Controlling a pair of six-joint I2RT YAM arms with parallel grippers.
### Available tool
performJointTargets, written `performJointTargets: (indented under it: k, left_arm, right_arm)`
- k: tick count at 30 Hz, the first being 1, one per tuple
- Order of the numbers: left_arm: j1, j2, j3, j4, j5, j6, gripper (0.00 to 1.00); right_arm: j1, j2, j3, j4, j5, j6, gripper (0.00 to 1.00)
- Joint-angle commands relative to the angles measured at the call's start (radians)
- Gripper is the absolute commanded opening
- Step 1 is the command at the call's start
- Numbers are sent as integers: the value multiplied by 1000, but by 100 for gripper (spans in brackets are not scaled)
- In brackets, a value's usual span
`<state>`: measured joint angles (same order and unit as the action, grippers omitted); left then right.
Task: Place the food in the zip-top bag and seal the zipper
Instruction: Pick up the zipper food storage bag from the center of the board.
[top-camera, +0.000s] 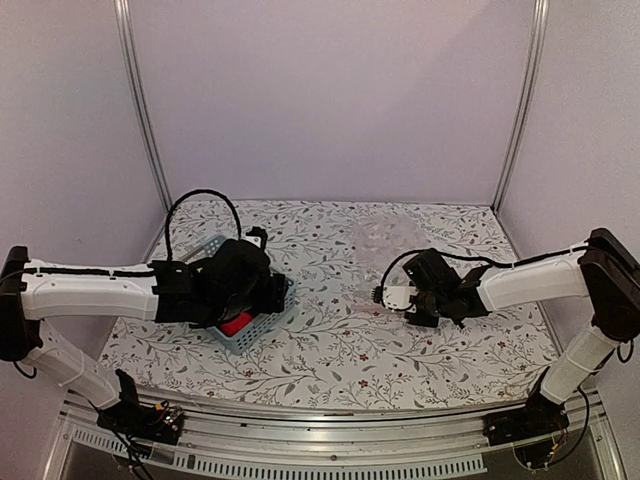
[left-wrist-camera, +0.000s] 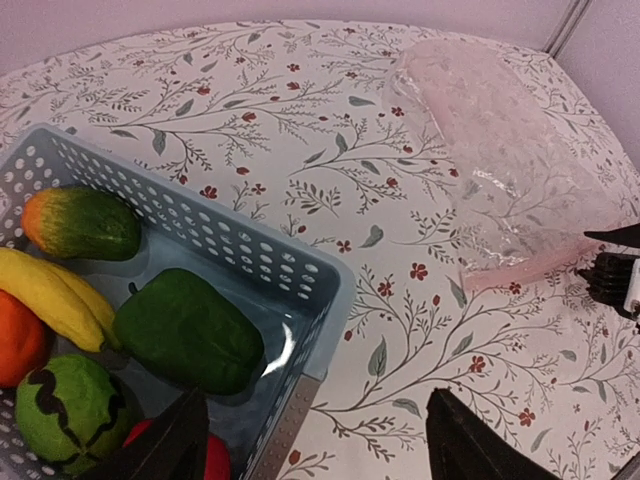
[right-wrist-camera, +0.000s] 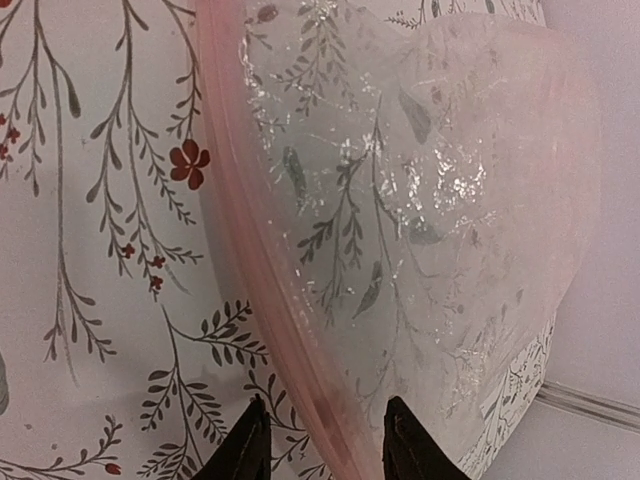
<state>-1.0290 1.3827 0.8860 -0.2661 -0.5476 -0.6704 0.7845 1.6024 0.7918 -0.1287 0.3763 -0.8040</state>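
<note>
The food lies in a light blue basket (left-wrist-camera: 300, 270): an orange-green mango (left-wrist-camera: 80, 222), a banana (left-wrist-camera: 45, 295), an orange (left-wrist-camera: 18, 338), a dark green pepper (left-wrist-camera: 185, 328), a light green piece (left-wrist-camera: 65, 410) and a red piece (left-wrist-camera: 210, 455). My left gripper (left-wrist-camera: 318, 400) hangs open over the basket's near corner, one finger above the red piece, the other over the cloth. The clear zip-top bag (right-wrist-camera: 430, 200) lies flat and empty on the table. Its pinkish zipper (right-wrist-camera: 260, 250) runs between the fingers of my right gripper (right-wrist-camera: 325, 405), whose jaws stand apart on either side of the strip.
A floral tablecloth (top-camera: 330, 350) covers the table. The basket (top-camera: 255, 338) sits at the left and the bag (top-camera: 385, 240) at the back right, about a hand's width apart. White walls and metal posts (top-camera: 140, 100) enclose the back and sides.
</note>
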Motion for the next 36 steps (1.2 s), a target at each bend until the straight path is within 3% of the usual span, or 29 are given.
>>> performJointTargets:
  k: [1, 7, 14, 18, 25, 30, 32, 36]
  left_arm:
    - [6, -37, -19, 14, -8, -11, 74]
    - [7, -32, -20, 15, -13, -7, 74]
    - [9, -41, 7, -89, -65, 3, 75]
    - [31, -64, 15, -208, -98, -13, 79]
    - [119, -143, -16, -341, -34, -20, 82]
    - [208, -190, -32, -382, 74, 26, 84]
    - [240, -193, -27, -413, 109, 37, 89]
    - [320, -165, -6, -480, 158, 52, 89]
  right_arm:
    - [-1, 48, 34, 50, 36, 2, 38]
    - [-19, 93, 30, 108, 94, -12, 32]
    - [-76, 86, 71, 152, 103, -4, 0]
    - [-100, -17, 180, -35, -48, 84, 0]
    - [-129, -42, 339, -298, -299, 224, 0]
    - [-141, -34, 354, -312, -405, 277, 0]
    - [-148, -26, 363, -307, -418, 282, 0]
    - [-149, -18, 373, -307, -427, 285, 0]
